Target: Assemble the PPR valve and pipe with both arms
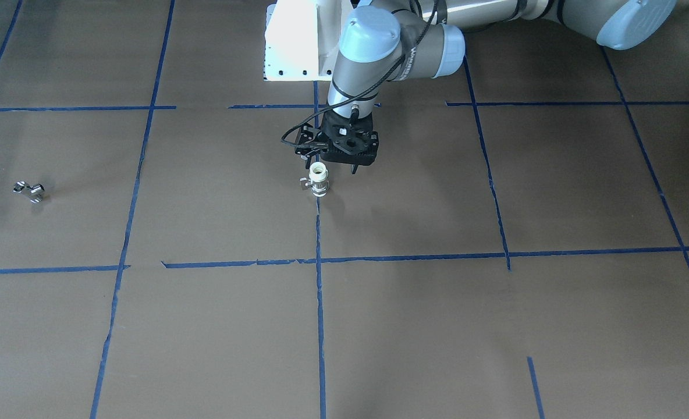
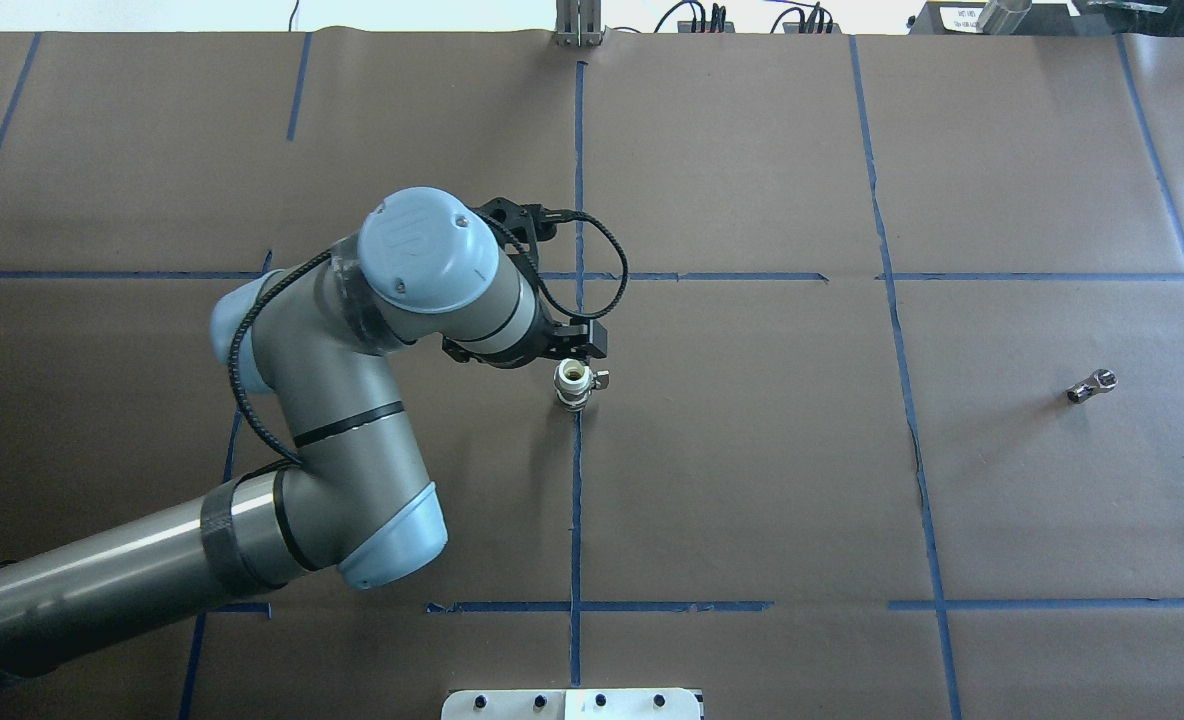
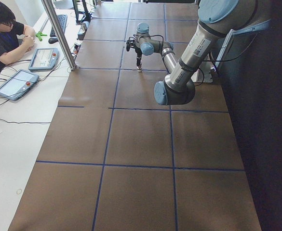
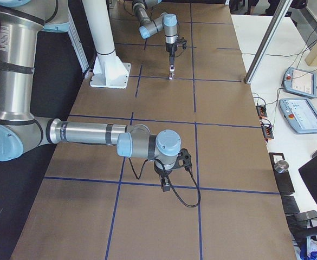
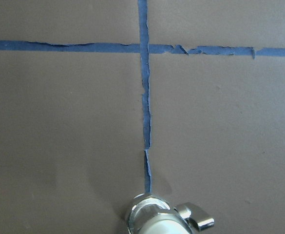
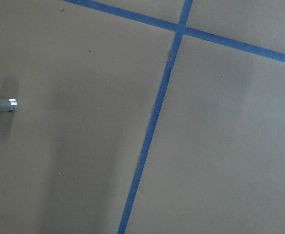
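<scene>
Fingertips of the left gripper (image 1: 329, 163) are mostly hidden: overhead the left arm (image 2: 352, 420) covers them, and from the front only two dark tips show, spread apart, just above the upright PPR valve (image 1: 318, 181) on a blue tape line (image 1: 319, 233). Its wrist camera cuts the valve off at the bottom edge. The pipe (image 1: 30, 191) lies well apart, clipped in the right wrist view. The right gripper (image 4: 166, 186) shows only from the side; its fingers' state I cannot tell

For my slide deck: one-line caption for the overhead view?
Left gripper poised above the upright PPR valve; the pipe lies far to the right.
</scene>
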`<state>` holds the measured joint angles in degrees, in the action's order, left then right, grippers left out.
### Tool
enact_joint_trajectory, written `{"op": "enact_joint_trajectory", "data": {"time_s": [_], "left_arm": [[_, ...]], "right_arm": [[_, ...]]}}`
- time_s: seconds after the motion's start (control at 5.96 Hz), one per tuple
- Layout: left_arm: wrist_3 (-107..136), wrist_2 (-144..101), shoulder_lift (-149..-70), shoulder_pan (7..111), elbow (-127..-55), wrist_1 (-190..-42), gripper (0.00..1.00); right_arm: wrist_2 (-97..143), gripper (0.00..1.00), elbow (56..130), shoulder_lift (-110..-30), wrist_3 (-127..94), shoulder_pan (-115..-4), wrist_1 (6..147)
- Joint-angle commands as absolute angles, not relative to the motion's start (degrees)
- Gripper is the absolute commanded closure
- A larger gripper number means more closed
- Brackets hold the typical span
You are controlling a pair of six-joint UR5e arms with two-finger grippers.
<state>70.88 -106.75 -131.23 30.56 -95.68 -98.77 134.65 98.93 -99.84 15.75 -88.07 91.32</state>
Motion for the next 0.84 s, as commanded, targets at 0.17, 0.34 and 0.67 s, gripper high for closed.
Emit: {"op": "enact_joint_trajectory", "data": {"time_s": [0.17, 0.34, 0.67], "left_arm": [[56.8, -111.9, -122.6, 38.6, -106.8, -87.9, 0.0], [45.6, -114.6, -119.0, 43.8, -107.2, -86.0, 0.0], [23.8, -122.9, -109.5, 58.9, -105.8, -84.5, 0.0]], "right_arm": [[134.6, 0.0, 99.0, -99.0, 15.8, -88.1, 91.3], [134.6, 0.0, 98.9, -98.1, 15.9, -88.1, 90.7], [134.6, 0.0, 98.9, -97.4, 15.2, -87.3, 88.9]]}}
